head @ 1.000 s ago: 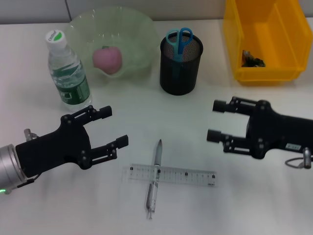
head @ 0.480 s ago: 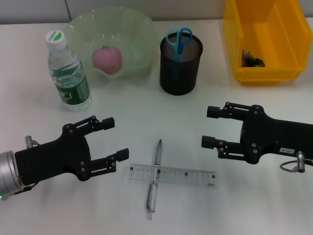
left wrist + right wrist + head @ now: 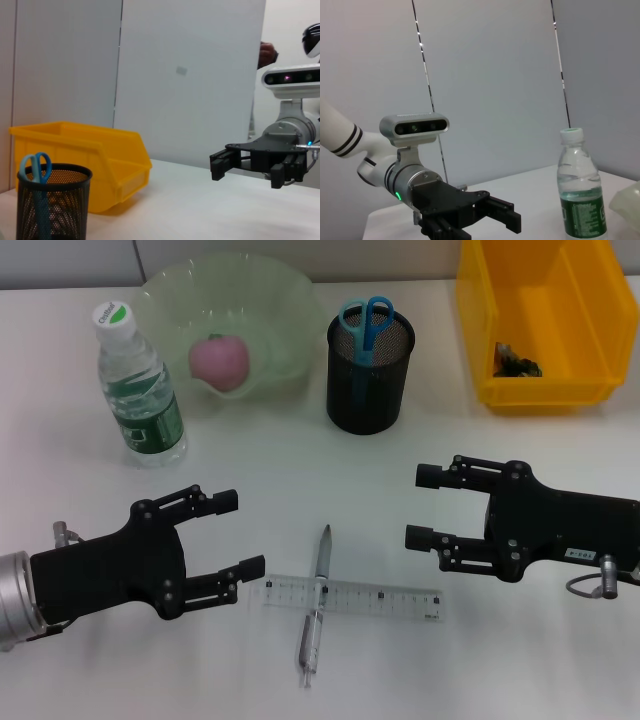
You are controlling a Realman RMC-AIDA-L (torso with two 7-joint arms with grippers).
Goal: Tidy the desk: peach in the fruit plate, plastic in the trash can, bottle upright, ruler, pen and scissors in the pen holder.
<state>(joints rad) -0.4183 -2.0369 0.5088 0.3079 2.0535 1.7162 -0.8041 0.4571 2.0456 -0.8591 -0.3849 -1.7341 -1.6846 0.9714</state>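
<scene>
A: Grippers both hovered near the ruler [image 3: 346,599] over the last second; right gripper [image 3: 424,508] and left gripper [image 3: 237,534] flank it, fingers spread, nothing held.

B: Pen [image 3: 316,593] is crossed under the ruler. Pickup not imminent.

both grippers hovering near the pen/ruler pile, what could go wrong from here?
1. The silver pen and the clear plastic ruler lie crossed and touching, so gripping one would likely drag the other.
2. The open left gripper and open right gripper flank the same spot; if both reach in, they may collide.
3. The ruler lies flat on the white desk, so fingers may slide off it.
</scene>
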